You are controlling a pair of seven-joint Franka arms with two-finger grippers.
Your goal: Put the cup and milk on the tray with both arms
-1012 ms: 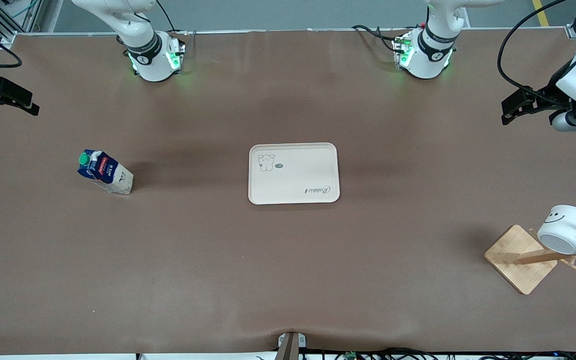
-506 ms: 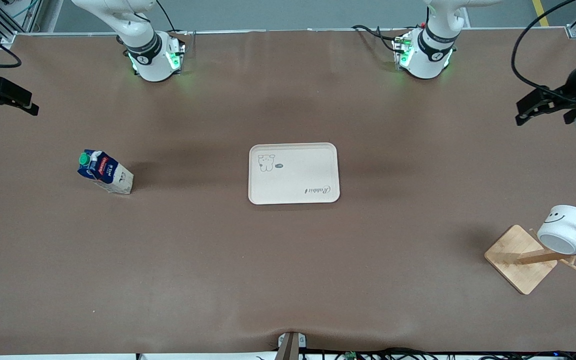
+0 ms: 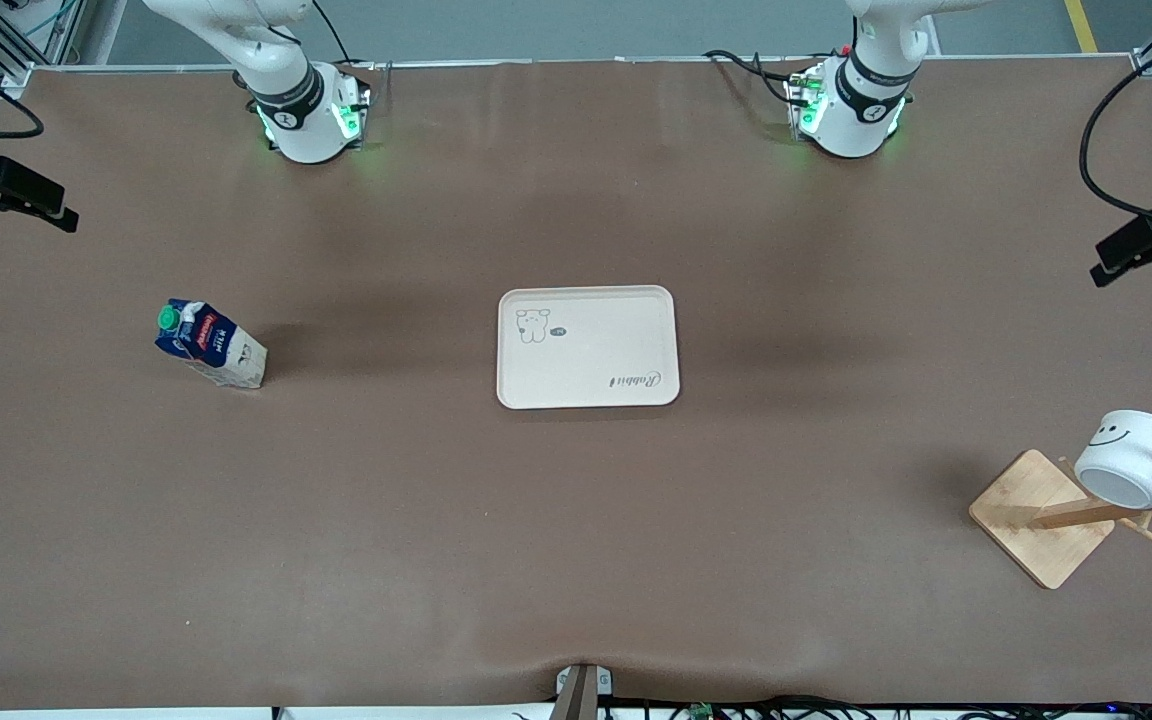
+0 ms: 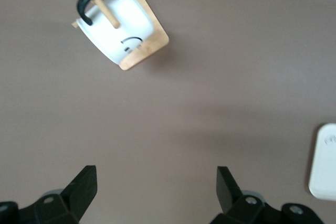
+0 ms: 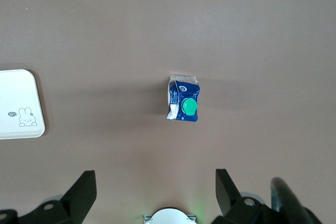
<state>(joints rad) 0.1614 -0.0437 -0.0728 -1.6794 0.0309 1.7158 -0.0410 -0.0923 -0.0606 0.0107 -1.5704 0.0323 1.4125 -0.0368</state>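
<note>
With both end effectors released, the left end effector (image 4: 156, 195) high over the worktop should drop onto the cup (image 4: 116, 26) hanging on its rack (image 4: 152, 43), while the right end effector (image 5: 155, 192), above the milk (image 5: 183, 105), descends squarely; the tray (image 3: 588, 346) waits between them.

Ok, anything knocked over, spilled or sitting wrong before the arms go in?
Nothing stands out. The blue-and-white milk carton stands upright with its green cap on, the white smiley mug hangs on the wooden rack, and the cream tray lies flat.
</note>
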